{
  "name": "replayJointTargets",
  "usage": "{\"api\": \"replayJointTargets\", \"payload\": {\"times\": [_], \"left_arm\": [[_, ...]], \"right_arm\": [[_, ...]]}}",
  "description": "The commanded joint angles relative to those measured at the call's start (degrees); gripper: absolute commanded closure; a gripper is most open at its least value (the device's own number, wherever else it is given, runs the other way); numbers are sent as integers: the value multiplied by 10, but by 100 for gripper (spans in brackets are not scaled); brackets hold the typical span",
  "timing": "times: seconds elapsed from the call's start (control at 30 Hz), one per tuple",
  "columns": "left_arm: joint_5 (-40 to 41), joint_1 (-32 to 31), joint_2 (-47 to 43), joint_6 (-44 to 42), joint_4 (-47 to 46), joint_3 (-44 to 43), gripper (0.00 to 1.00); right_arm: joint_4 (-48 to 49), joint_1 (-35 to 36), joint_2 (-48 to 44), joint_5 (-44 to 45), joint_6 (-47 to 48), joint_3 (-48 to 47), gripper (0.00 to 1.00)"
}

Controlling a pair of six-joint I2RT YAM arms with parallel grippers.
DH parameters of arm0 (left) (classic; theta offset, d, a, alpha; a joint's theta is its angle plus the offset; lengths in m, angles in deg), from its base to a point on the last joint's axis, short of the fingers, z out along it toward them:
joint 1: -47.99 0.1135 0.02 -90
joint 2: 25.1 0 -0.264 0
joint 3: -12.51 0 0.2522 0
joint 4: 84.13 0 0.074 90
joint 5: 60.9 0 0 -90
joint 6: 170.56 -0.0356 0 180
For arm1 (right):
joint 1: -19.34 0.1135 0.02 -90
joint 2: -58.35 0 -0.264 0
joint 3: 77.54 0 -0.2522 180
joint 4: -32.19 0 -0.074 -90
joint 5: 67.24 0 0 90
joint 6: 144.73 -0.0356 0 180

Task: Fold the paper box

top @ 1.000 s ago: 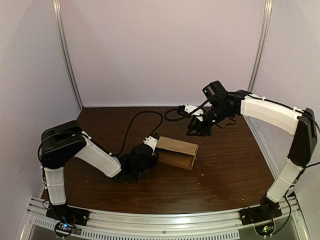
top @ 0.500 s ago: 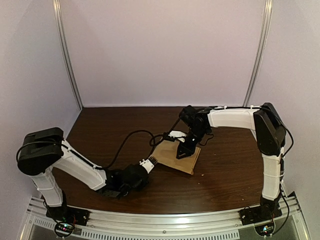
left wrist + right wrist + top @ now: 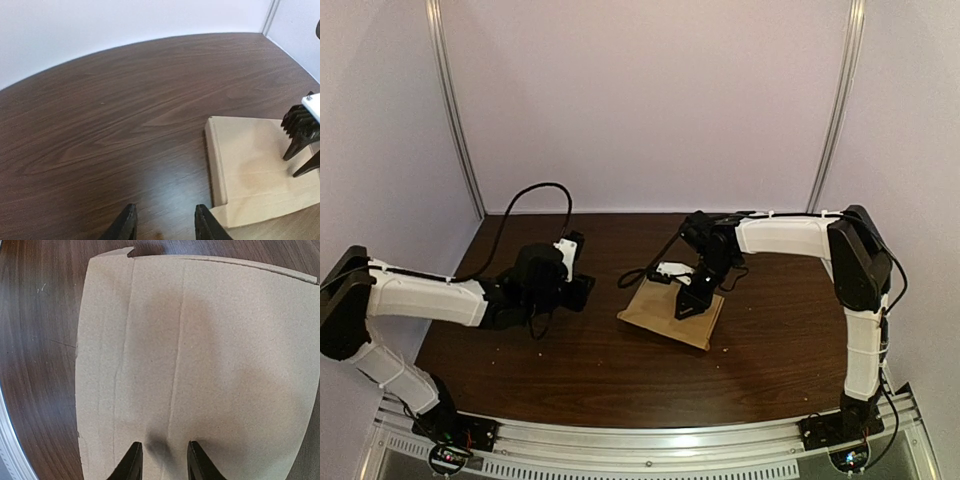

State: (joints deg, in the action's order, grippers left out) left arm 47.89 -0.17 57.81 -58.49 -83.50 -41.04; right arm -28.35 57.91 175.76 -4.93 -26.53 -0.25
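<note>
The paper box (image 3: 667, 318) lies collapsed flat on the dark wooden table (image 3: 620, 375), right of centre in the overhead view, with its long edges running at a slant to the table front. The right pincer (image 3: 684, 306) points down onto the box's upper face, over the middle of the sheet and toward its far edge. In the right wrist view its two fingers stand a little apart with only cardboard showing in the gap. The tips sit on or just above the surface beside a lengthwise crease, casting a small shadow there. This pincer is released and grasps nothing; whether the tips actually press on the sheet cannot be told. The left pincer (image 3: 578, 287) is well apart from the box, to the box's left and over bare table, aimed across toward it. In the left wrist view its fingers are spread with nothing between them, so it too is released. From that view the box lies ahead and to the right, showing a narrow folded strip along its near-left edge and a small notch at the near corner. A black cable (image 3: 525, 190) loops up behind the left arm.
</note>
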Motion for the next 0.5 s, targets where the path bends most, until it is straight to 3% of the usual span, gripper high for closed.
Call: {"api": "replayJointTargets", "payload": {"times": [0.0, 0.17, 0.4, 0.47], "left_arm": [[-208, 15, 119, 26, 79, -132, 58], [-288, 16, 197, 42, 83, -191, 56], [-264, 16, 294, 45, 85, -222, 58], [-244, 16, 352, 53, 95, -253, 64]], "right_arm": [[-15, 2, -11, 12, 8, 10, 69], [-16, 2, -11, 13, 8, 10, 69], [-21, 4, -11, 17, 20, 12, 69], [-23, 4, -9, 22, 23, 13, 69]]}}
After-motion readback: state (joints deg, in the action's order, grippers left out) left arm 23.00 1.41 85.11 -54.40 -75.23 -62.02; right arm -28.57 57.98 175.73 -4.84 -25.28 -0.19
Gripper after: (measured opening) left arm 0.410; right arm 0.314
